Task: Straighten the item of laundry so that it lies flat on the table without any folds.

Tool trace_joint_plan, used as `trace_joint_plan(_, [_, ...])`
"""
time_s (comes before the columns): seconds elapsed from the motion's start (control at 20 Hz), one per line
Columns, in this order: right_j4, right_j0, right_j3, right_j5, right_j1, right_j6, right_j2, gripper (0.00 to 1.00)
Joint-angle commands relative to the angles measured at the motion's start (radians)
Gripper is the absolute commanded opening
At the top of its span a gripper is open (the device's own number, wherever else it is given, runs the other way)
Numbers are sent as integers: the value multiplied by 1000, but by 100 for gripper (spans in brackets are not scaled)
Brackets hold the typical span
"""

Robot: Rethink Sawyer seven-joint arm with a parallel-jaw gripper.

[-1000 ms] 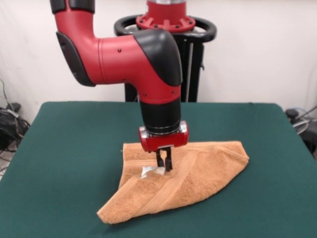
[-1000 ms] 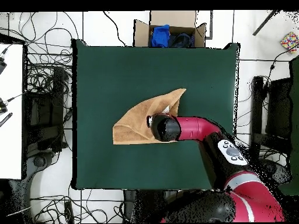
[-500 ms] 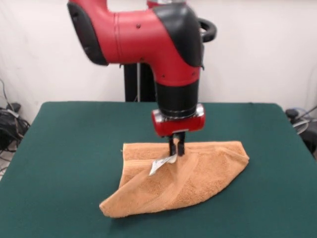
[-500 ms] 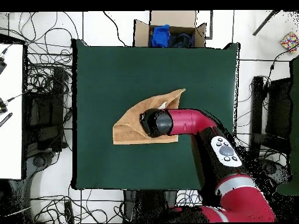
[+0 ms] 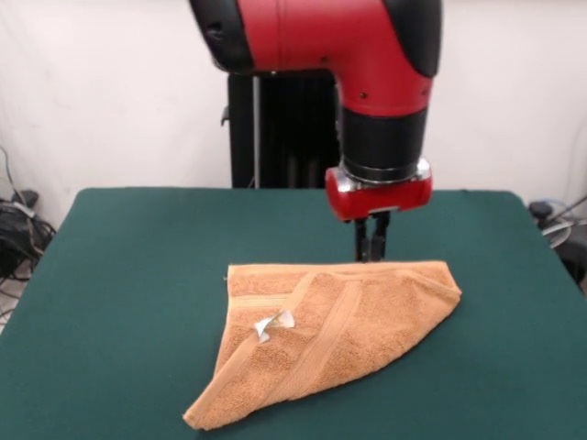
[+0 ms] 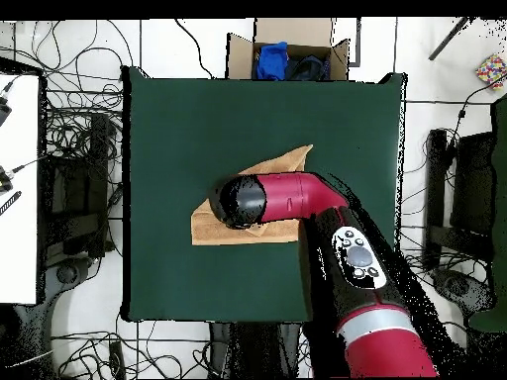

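Note:
The orange-tan towel [image 5: 358, 316] lies folded over on the green table [image 5: 128, 275], in a rough triangle with a corner pointing to the near left. Its white care tag [image 5: 273, 323] sticks up on the left part. My gripper [image 5: 371, 246] hangs well above the towel, right of centre, with its fingers close together and nothing between them. In the overhead view the arm covers most of the towel [image 6: 206, 228], and the gripper is hidden under the wrist.
A cardboard box [image 6: 287, 51] with blue items stands just beyond the table's edge [image 6: 198, 119] in the overhead view. Cables and equipment lie around the table on the floor.
The gripper held the towel by the tag area and lifted it. Now it has risen and moved to the right without the towel, and the tag has dropped back down.

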Motion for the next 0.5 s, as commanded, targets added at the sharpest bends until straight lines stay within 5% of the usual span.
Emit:
trace_joint_plan(0.05, [38, 46, -53, -21, 44, 195, -40, 0])
trace_joint_plan(0.5, [24, 7, -17, -84, 39, 144, -25, 0])
